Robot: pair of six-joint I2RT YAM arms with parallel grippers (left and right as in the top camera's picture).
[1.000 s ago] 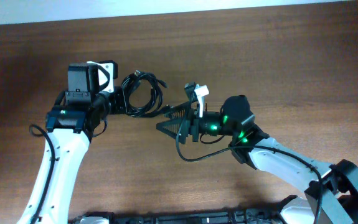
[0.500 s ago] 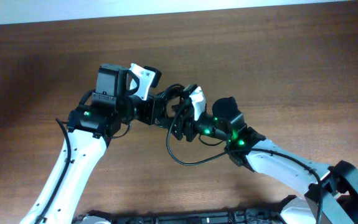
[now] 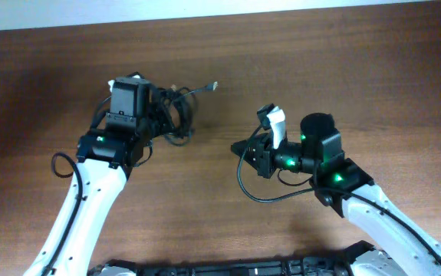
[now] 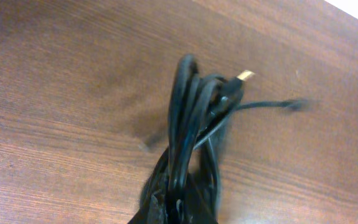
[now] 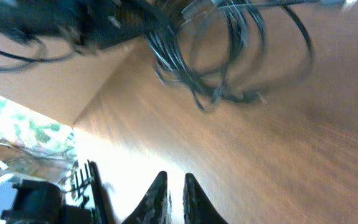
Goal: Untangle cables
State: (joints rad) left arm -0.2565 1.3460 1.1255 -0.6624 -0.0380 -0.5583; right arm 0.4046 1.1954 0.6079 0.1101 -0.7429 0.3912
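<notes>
The cables [image 3: 180,115] are a bundle of thin black loops left of the table's middle, held off the wood. My left gripper [image 3: 161,116] is shut on them. In the left wrist view the cables [image 4: 188,124] rise out of my left gripper [image 4: 180,210], with a metal-tipped plug [image 4: 246,76] at the top and a loose end [image 4: 294,104] trailing right. My right gripper [image 3: 237,148] is right of the bundle and apart from it. In its wrist view the right gripper [image 5: 175,176] has its jaws nearly together with nothing between them, and the cables [image 5: 222,62] hang beyond.
One cord end with a pale tip [image 3: 214,86] sticks out to the right of the bundle. A thick black arm wire [image 3: 266,192] loops below the right wrist. The wooden table [image 3: 343,69] ends at a pale strip along the far side.
The right gripper has closed and pulled back to the right, away from the bundle. The left gripper swung right with the cables, then back left. One cord end now sticks out rightward.
</notes>
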